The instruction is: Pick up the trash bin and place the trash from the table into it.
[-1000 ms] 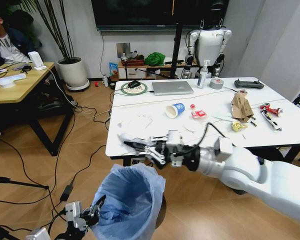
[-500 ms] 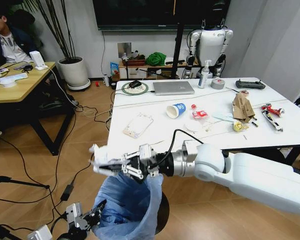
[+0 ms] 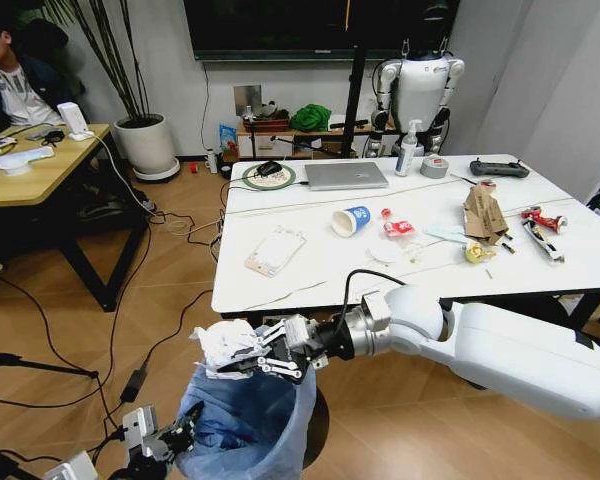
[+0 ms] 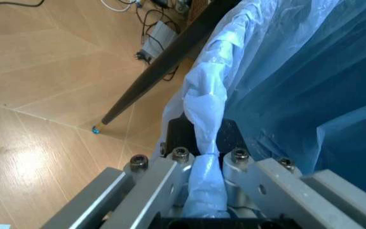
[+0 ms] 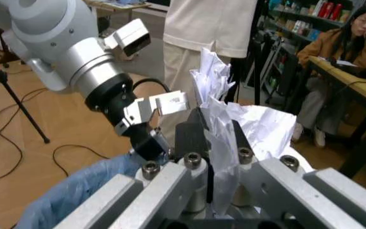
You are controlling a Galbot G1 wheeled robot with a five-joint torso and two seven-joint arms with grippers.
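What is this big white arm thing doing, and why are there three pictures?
It's a robot with two arms, tidying up. One camera sits on its head, one on each wrist. From the head you see the right gripper squeezing a crumpled white wrapper over the trash bin. The left gripper pinches the bin's blue bag at its rim. On the table wait a paper cup, torn cardboard and a snack pack.

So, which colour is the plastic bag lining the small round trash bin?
Light blue plastic bag; head view shows it best.
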